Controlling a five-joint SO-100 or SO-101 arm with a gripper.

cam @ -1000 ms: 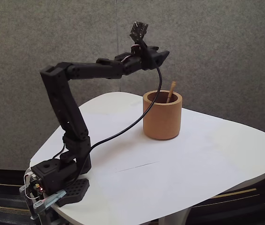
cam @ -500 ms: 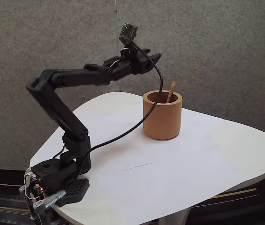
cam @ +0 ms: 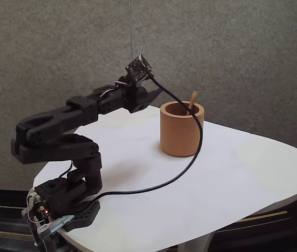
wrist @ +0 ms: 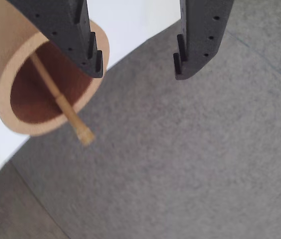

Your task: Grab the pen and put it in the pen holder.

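No text, label, brand, number or sign can be read in either view — not on the arm, the cup, the table or the wall behind.
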